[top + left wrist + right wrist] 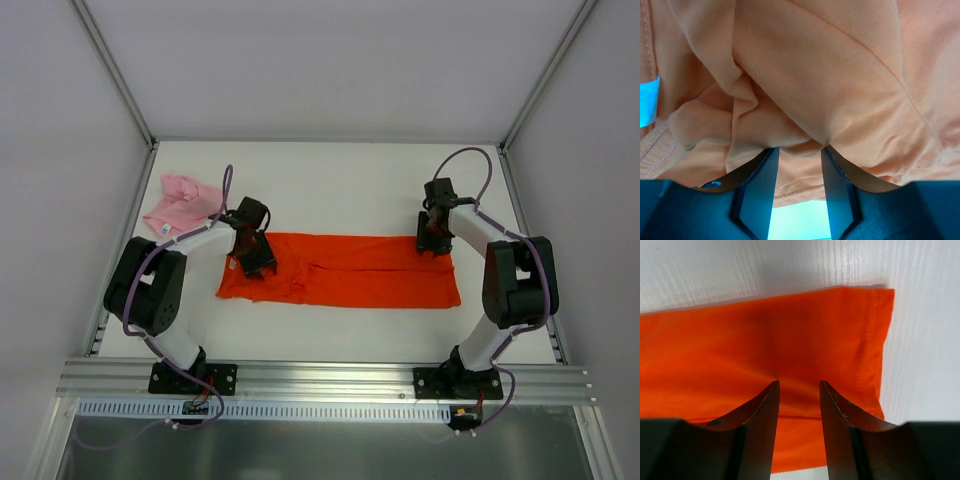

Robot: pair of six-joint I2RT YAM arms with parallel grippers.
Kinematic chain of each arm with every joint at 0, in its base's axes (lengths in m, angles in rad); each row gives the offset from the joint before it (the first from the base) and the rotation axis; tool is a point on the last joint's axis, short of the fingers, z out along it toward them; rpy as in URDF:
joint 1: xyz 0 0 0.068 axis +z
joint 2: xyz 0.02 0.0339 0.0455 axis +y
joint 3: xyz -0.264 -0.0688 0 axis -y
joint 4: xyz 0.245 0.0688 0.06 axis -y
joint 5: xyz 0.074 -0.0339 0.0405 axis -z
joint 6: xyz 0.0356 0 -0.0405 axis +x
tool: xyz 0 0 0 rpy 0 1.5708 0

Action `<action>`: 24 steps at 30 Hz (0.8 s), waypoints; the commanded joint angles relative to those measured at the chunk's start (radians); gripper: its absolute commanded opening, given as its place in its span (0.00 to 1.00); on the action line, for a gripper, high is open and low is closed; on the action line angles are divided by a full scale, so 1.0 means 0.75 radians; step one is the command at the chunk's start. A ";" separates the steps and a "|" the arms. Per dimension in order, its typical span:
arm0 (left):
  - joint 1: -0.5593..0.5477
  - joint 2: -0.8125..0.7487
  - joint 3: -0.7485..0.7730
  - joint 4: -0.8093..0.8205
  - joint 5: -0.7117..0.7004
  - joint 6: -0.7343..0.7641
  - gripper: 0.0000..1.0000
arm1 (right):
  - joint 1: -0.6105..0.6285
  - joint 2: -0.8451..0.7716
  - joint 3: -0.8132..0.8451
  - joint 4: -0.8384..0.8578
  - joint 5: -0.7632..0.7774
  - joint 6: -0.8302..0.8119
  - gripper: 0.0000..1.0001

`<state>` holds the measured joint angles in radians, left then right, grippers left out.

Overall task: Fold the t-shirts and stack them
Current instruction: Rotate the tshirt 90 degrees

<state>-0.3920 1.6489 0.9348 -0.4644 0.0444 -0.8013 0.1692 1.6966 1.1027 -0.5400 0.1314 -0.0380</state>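
Orange-red t-shirt (pixel 360 270): 1; pink t-shirt (pixel 180 205): 1.

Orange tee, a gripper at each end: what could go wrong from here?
1. The left gripper sits in bunched folds of the orange tee; it may catch extra layers and skew the fold.
2. The right gripper is inboard of the hemmed corner, jaws parted; closing there could miss the edge.

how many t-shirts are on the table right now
2. The orange-red t-shirt lies spread out across the middle of the table. The pink t-shirt sits crumpled near the far left corner. No other shirt shows, though one could be hidden under them.
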 commanded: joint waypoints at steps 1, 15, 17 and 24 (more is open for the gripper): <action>0.001 0.090 0.030 0.030 -0.071 -0.020 0.40 | 0.014 0.049 0.000 0.047 0.019 0.124 0.42; 0.007 0.209 0.146 0.149 -0.108 0.017 0.41 | 0.157 -0.014 -0.175 0.061 0.201 0.455 0.43; 0.015 0.231 0.163 0.149 -0.084 0.033 0.41 | 0.181 -0.041 -0.208 0.033 0.232 0.531 0.43; 0.056 0.303 0.302 0.133 -0.063 0.082 0.41 | 0.345 -0.133 -0.235 -0.119 0.352 0.756 0.47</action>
<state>-0.3744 1.8164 1.1278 -0.3878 0.0257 -0.7902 0.3775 1.6382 0.9474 -0.5243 0.3393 0.3988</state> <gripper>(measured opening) 0.404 0.459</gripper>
